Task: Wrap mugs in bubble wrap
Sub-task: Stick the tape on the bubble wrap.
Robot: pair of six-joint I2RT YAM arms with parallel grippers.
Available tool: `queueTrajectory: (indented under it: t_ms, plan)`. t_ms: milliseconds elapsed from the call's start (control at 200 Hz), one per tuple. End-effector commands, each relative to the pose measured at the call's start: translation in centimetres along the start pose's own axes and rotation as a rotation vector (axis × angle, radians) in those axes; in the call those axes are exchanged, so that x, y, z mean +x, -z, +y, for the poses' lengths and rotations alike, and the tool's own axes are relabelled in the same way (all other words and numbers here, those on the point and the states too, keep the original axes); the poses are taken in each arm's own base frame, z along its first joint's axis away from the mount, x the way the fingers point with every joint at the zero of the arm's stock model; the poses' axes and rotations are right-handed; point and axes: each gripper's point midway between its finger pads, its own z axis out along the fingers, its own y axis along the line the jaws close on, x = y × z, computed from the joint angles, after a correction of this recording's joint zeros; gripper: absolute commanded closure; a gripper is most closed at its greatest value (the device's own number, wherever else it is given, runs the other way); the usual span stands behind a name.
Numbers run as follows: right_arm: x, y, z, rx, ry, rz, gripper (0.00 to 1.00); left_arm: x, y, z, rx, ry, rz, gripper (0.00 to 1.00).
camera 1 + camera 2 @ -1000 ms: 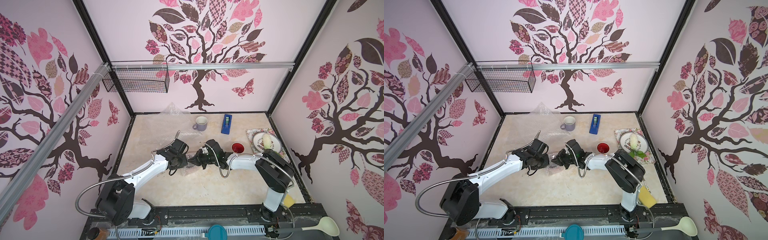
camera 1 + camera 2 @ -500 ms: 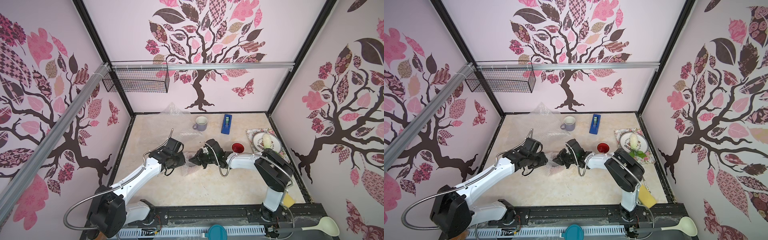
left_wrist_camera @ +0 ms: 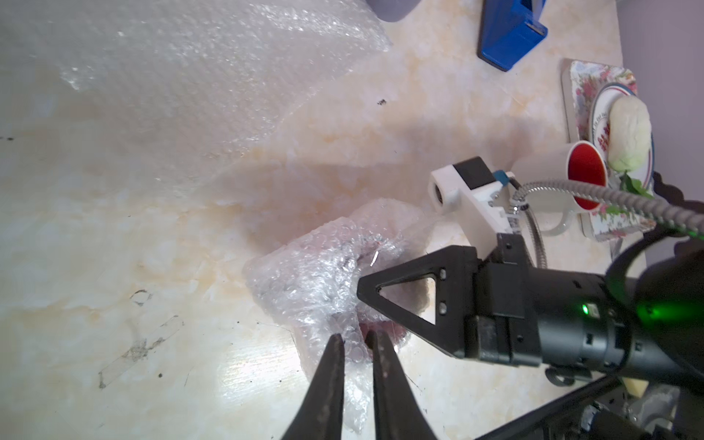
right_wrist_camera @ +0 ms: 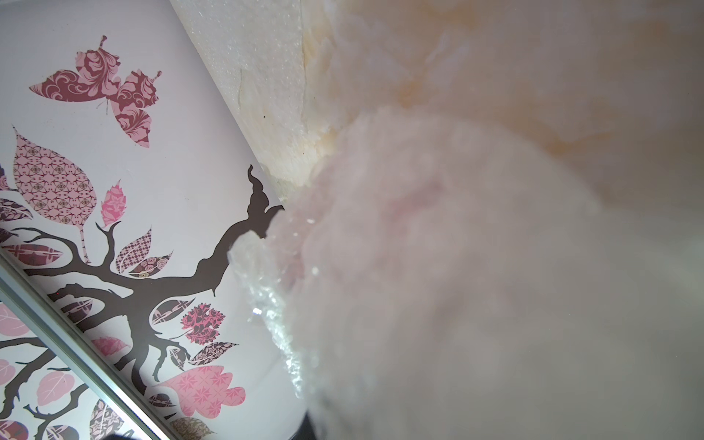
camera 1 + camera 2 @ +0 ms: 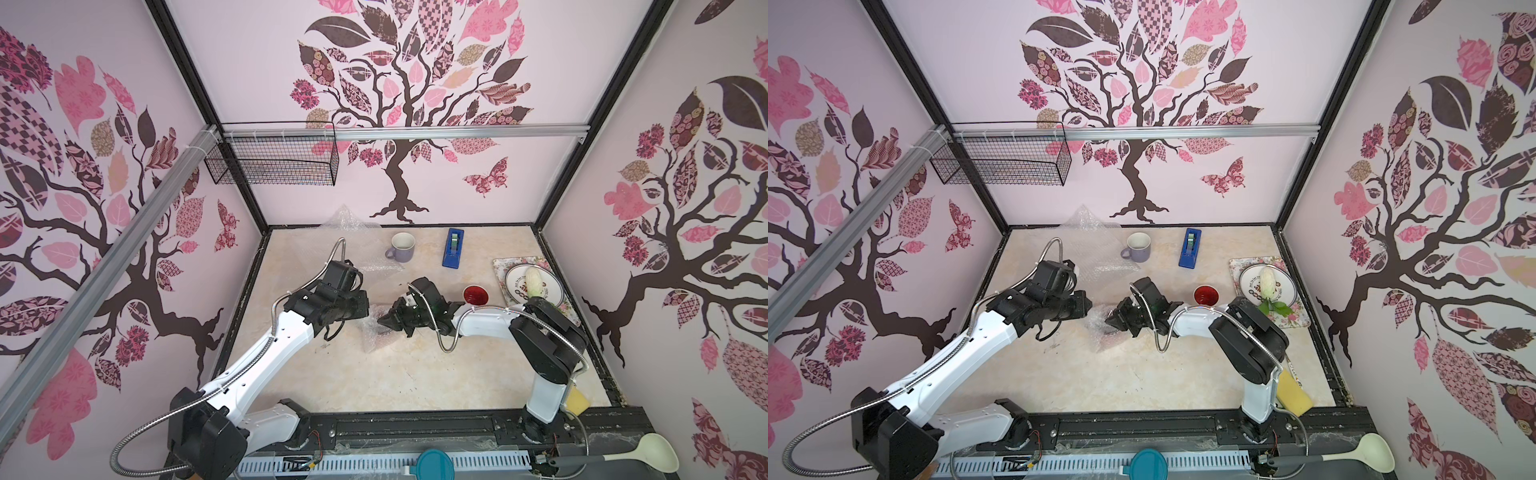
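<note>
A crumpled bundle of bubble wrap (image 5: 372,332) (image 5: 1100,332) lies mid-table between both arms. Something reddish (image 3: 381,328) shows through it, likely the red mug. My left gripper (image 3: 354,337) (image 5: 369,318) is slightly open beside that wrap, holding nothing. From the opposite side my right gripper (image 3: 360,284) (image 5: 380,321) is shut, its tip pinched into the wrap. Blurred wrap (image 4: 457,285) fills the right wrist view. The lavender mug (image 5: 402,246) stands at the back, beside a flat sheet of bubble wrap (image 5: 353,245) (image 3: 190,95). The white mug with red inside (image 5: 476,295) (image 3: 583,171) stands bare behind my right arm.
A blue tape dispenser (image 5: 455,248) lies at the back. At the right, a floral tray (image 5: 500,266) carries a plate (image 5: 515,282) with a pale vegetable on it. A yellow sponge (image 5: 577,401) sits by the right arm's base. A wire basket (image 5: 274,160) hangs on the back left rail.
My left gripper drew back to the left and opened. The right arm kept its hold and barely moved.
</note>
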Motion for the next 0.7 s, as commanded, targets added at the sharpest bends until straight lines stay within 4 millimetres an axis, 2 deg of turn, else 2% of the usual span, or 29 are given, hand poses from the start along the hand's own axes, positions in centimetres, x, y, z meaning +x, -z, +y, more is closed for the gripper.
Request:
queueTrajectory:
  t_ms: [0, 65, 270, 380, 525, 695]
  plan:
    - [-1.3, -0.4, -4.1, 0.140, -0.103, -0.055, 1.00, 1.6, -0.8, -2.1, 0.139, -0.121, 0.085, 0.94]
    - [-1.3, -0.4, -4.2, 0.142, -0.103, -0.056, 1.00, 2.3, -1.6, -2.2, 0.152, -0.134, 0.133, 0.95]
    - [-1.2, -0.3, -4.4, 0.149, -0.098, -0.057, 1.00, 2.4, -3.9, -2.9, 0.174, -0.142, 0.194, 0.98]
    - [-1.2, -0.3, -4.4, 0.148, -0.098, -0.056, 1.00, 2.8, -5.4, -2.2, 0.129, -0.145, 0.240, 1.00]
    - [-1.3, 0.0, -4.5, 0.149, -0.094, -0.066, 1.00, 2.4, -6.5, -1.3, 0.067, -0.145, 0.248, 1.00]
    - [-1.1, -0.1, -4.6, 0.147, -0.093, -0.059, 1.00, 1.3, -7.0, -0.8, 0.047, -0.118, 0.216, 0.99]
